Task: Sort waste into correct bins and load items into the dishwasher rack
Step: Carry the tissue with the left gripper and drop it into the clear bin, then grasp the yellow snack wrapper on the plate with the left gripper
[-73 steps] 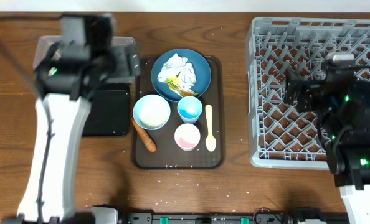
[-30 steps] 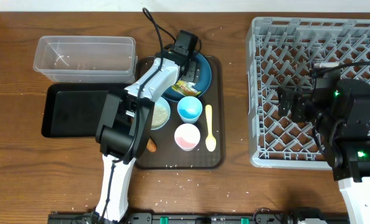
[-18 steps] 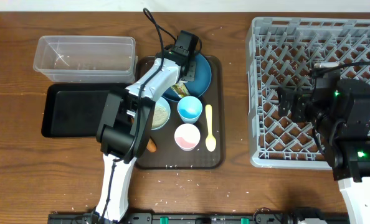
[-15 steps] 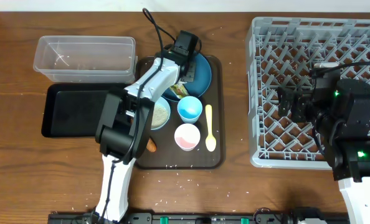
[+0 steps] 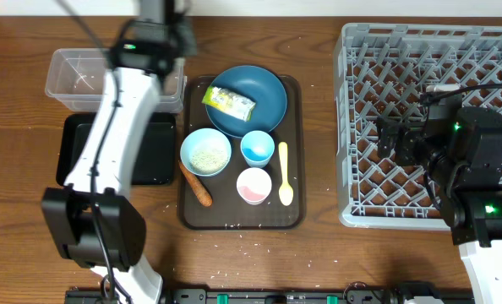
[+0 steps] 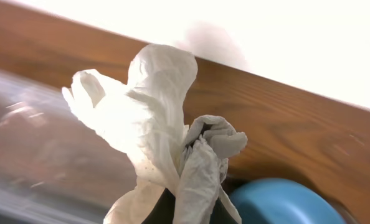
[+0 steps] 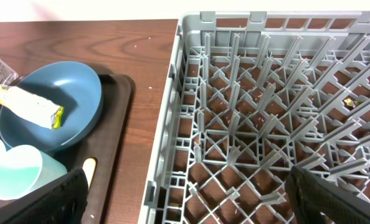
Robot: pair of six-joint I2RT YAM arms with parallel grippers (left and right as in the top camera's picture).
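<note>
My left gripper (image 6: pixel 185 214) is shut on the crumpled white tissue (image 6: pixel 154 124), which hides its fingertips. In the overhead view the left arm is blurred, by the right end of the clear tub (image 5: pixel 86 74). The black tray (image 5: pixel 72 150) lies in front of the tub. A yellow-green scrap (image 5: pixel 230 102) rests on the dark blue plate (image 5: pixel 264 105). Below the plate are the light blue bowl (image 5: pixel 205 152) with rice, the blue cup (image 5: pixel 257 147), pink cup (image 5: pixel 253 185), yellow spoon (image 5: pixel 284 173) and carrot stick (image 5: pixel 196 184). My right gripper (image 7: pixel 191 205) hangs open over the grey rack (image 5: pixel 378 127).
The dishes sit on a dark brown serving tray (image 5: pixel 234 215) in the middle of the wooden table. Loose rice grains (image 5: pixel 234 247) lie scattered near the table's front edge. The rack fills the right side.
My left gripper shut on the tissue on the plate, lifted it and swung left toward the clear tub. The plate now holds only the yellow-green scrap. The right arm sank a little.
</note>
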